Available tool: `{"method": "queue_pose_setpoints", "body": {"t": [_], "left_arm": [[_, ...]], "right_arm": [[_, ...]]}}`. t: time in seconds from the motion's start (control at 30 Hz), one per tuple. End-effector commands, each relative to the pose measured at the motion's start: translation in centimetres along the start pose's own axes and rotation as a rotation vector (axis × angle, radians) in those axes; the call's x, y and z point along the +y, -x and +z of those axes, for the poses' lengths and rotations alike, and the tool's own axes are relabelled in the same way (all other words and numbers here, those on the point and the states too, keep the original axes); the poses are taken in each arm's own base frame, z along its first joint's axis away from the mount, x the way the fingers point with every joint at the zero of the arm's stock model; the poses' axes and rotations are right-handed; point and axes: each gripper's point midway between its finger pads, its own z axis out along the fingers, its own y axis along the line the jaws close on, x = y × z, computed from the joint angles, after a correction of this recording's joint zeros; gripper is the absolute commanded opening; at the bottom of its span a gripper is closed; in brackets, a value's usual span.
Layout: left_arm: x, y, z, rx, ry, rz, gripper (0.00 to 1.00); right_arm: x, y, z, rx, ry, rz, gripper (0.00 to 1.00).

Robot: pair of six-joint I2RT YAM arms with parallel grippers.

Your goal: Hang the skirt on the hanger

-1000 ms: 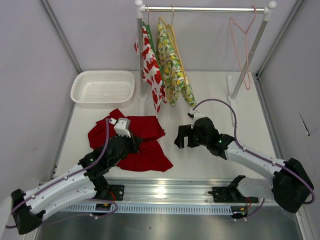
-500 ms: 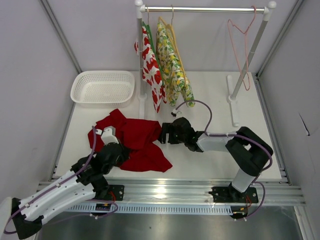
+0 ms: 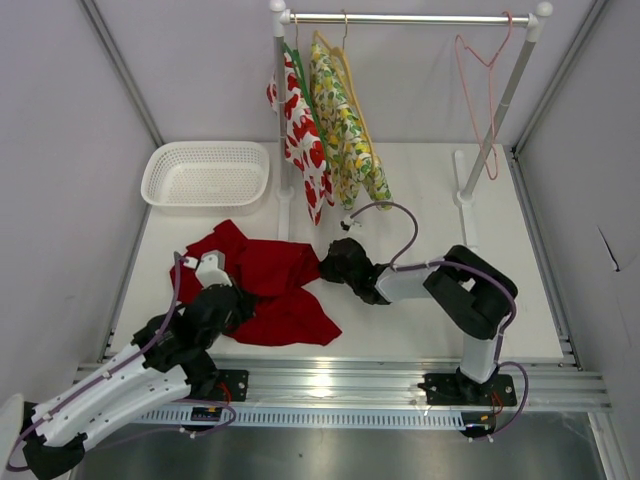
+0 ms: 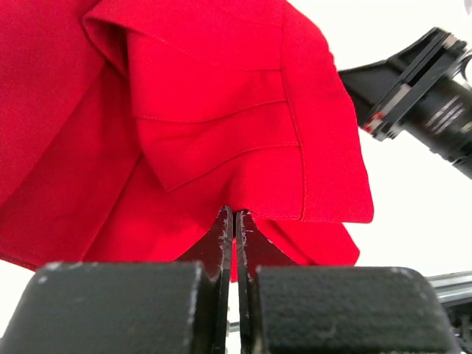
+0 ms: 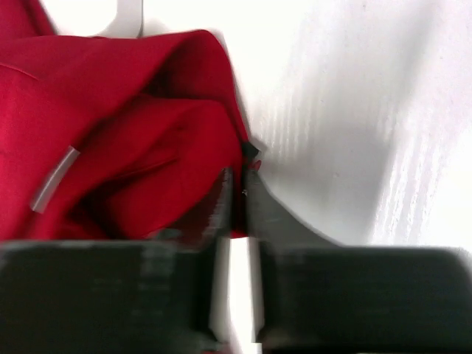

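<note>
Risk: left claw (image 4: 234,214) and right claw (image 5: 240,174) each clamp just a thin edge of the soft red cloth skirt (image 3: 270,275); I fear slippage when lifting toward the thin pink wire hanger (image 3: 470,100).

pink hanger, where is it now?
Top view: the pink hanger hangs at the right end of the rail, beside the right post, far from the skirt.
</note>
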Motion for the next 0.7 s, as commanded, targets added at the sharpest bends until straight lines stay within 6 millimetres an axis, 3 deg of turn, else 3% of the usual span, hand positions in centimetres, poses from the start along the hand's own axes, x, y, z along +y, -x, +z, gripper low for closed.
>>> {"method": "queue_pose_setpoints", "body": {"t": [0.0,0.03,0.07,0.17,0.27,0.37,0.4,0.53,0.67], "left_arm": [[-1.8,2.5,-1.2,-0.055,-0.047,-0.018,0.00],[-1.9,2.8,-1.2,-0.059,-0.046,-0.019,0.00],[-2.5,3.5,-1.5,-0.072,-0.058,-0.026,0.00],[-3.4,4.9,-1.9,-0.103,-0.069,-0.026,0.00],[-5.0,6.9,-2.1,-0.138,-0.077,-0.006,0.00],[-6.7,8.9,-2.1,-0.175,-0.097,0.000,0.00],[-8.1,10.3,-2.2,-0.196,-0.122,0.007,0.00],[-10.0,12.9,-1.2,-0.209,-0.160,0.022,0.00],[-10.4,15.4,-0.3,-0.216,-0.175,0.037,0.00]], "right_arm": [[-0.3,1.6,-1.4,-0.113,-0.060,0.023,0.00],[-1.7,1.0,-2.5,-0.119,-0.092,0.010,0.00],[-0.8,2.9,-4.4,-0.177,-0.069,0.029,0.00],[-2.7,3.9,-7.9,-0.239,-0.124,0.031,0.00],[-2.7,7.8,-13.7,-0.330,-0.136,0.057,0.00],[-2.9,11.0,-17.3,-0.398,-0.142,0.060,0.00],[-3.1,12.3,-19.3,-0.416,-0.135,0.065,0.00],[-4.0,18.3,-24.2,-0.519,-0.152,0.023,0.00],[-2.8,22.6,-27.9,-0.573,-0.124,-0.057,0.00]]}}
